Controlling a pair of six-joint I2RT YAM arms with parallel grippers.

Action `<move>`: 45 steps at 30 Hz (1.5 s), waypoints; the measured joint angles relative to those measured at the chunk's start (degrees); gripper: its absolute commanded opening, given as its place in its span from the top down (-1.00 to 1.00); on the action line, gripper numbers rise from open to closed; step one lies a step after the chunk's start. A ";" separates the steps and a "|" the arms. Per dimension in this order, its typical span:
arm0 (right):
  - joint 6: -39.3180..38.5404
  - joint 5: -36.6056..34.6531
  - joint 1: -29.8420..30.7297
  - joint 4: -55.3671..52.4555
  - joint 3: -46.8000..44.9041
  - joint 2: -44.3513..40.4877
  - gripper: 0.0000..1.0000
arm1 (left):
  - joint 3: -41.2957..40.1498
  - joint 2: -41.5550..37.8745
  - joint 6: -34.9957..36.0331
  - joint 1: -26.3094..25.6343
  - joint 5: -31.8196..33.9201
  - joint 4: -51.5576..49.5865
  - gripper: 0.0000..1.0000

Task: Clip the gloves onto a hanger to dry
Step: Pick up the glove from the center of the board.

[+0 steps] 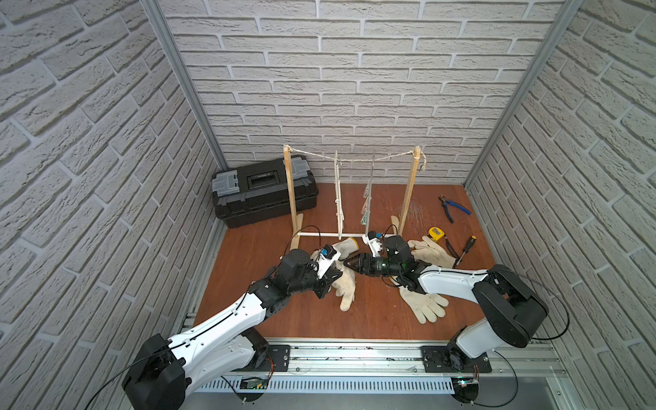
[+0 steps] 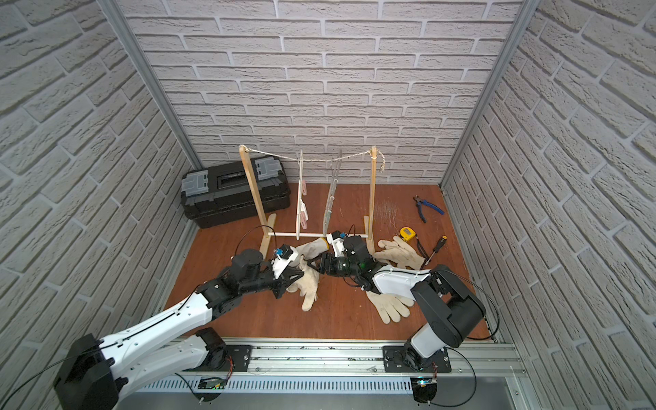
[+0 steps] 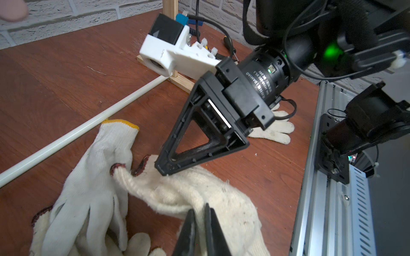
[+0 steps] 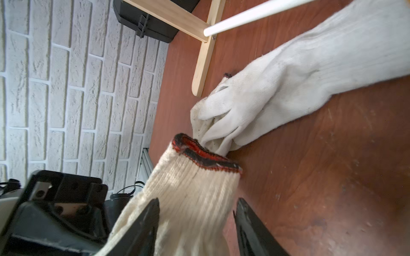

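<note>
Presently the left gripper [image 3: 199, 208] is pinched tight on the body of the red-cuffed glove [image 3: 199, 188], which lies in front of the rack [image 1: 408, 191]. The right gripper [image 4: 198, 200] straddles its cuff end with jaws part-way apart and a gap showing on one side. A yellow-cuffed glove [image 3: 99, 166] touches that cuff with the crossbar [image 3: 73, 137] just beyond; a third glove [image 1: 426, 305], a fourth glove [image 1: 431, 250], tape measure [image 1: 436, 233], screwdriver [image 1: 466, 248] and pliers [image 1: 454, 206] lie rightward, the toolbox [image 1: 264, 191] rear left.
</note>
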State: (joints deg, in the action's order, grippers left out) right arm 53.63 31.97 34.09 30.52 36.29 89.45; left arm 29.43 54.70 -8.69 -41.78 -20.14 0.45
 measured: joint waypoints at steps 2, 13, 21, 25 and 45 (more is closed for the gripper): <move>0.83 0.52 -0.09 2.25 0.00 0.02 0.24 | -0.35 -0.11 -0.07 0.00 -0.24 0.15 1.00; 0.70 3.17 -0.13 5.90 0.00 0.02 0.91 | -0.98 -0.17 -0.13 0.59 -1.07 0.39 1.00; -4.09 3.26 -0.13 1.49 0.02 -2.19 0.95 | -0.98 0.17 -0.22 1.18 -1.05 0.13 0.99; -7.43 2.23 -0.13 -2.03 0.17 -6.86 0.95 | -0.98 0.83 -0.63 1.49 -0.09 -0.46 0.75; -16.68 4.57 0.63 -10.01 3.67 -18.80 0.95 | 1.70 9.86 -11.85 12.48 -10.34 12.63 -0.47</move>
State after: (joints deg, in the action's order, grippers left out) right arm 36.95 36.53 34.72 20.51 39.97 70.65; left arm 31.14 64.55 -20.53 -29.30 -30.48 13.08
